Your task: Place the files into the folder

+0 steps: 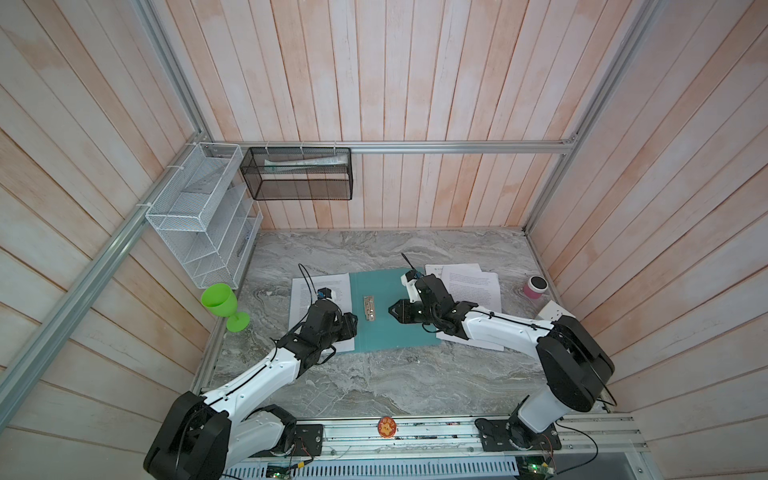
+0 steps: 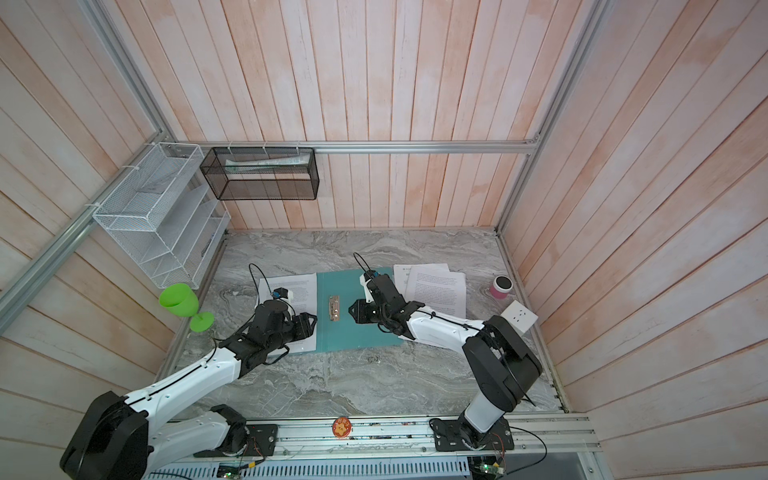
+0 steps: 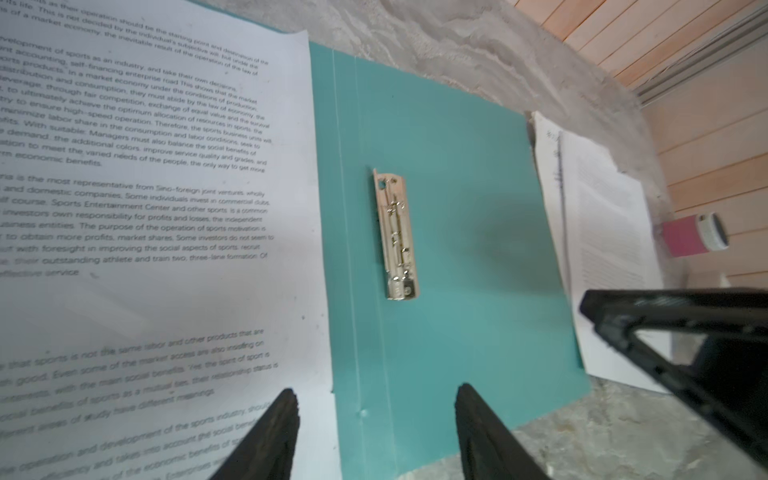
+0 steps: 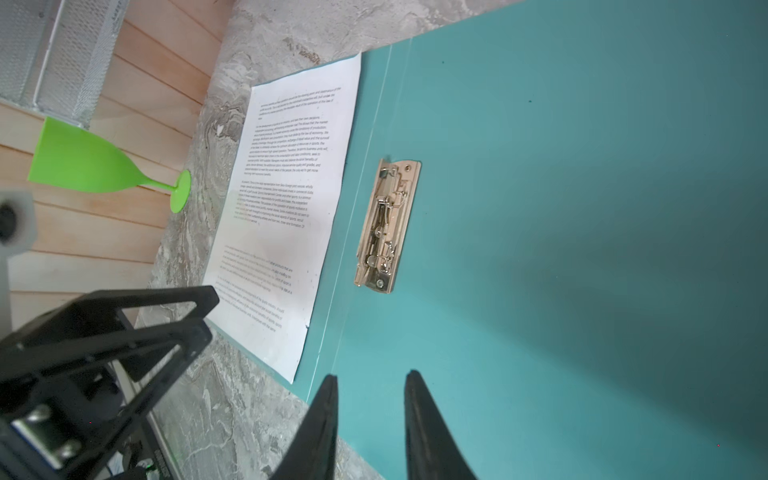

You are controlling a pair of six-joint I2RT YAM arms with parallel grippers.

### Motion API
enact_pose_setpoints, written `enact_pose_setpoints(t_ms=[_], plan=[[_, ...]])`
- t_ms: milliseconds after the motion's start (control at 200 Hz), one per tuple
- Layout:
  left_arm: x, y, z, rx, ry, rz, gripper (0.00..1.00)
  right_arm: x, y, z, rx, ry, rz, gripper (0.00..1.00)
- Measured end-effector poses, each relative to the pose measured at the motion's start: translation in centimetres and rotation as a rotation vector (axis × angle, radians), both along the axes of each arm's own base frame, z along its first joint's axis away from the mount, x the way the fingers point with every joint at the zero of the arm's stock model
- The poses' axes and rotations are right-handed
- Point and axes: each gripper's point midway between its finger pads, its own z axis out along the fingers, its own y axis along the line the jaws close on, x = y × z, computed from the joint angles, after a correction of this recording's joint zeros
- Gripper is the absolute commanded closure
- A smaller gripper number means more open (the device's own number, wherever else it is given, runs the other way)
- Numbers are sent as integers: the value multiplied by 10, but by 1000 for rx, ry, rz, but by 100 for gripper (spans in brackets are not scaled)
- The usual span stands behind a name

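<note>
The teal folder lies open and flat mid-table, its metal clip just right of the spine. One printed sheet of the files rests on the folder's left flap. More sheets lie overlapping on the table to the folder's right. My left gripper hovers open over the sheet's near right edge and the spine, holding nothing. My right gripper points at the clip from the right flap, jaws a narrow gap apart, empty.
A green goblet stands at the left edge. A pink cup and a white socket block sit at the right. On the walls hang a white wire rack and a black mesh basket holding a paper roll.
</note>
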Motion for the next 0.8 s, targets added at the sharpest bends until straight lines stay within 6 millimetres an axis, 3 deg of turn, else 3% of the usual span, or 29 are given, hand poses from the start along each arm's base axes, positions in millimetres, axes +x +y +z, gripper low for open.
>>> enact_pose_setpoints(t_ms=[55, 200, 360, 635, 795], plan=[[-2, 2, -10, 16, 24, 5, 48, 6, -2, 1, 5, -7, -9, 87], [5, 2, -25, 44, 43, 15, 57, 29, -3, -4, 20, -6, -18, 88], [11, -1, -44, 72, 82, 12, 62, 44, 14, -22, 20, 25, 30, 88], [14, 0, -47, 53, 77, 26, 63, 45, 41, -27, 63, 68, 112, 84], [2, 4, -57, 35, 112, 42, 64, 39, 56, -32, 68, 88, 154, 83]])
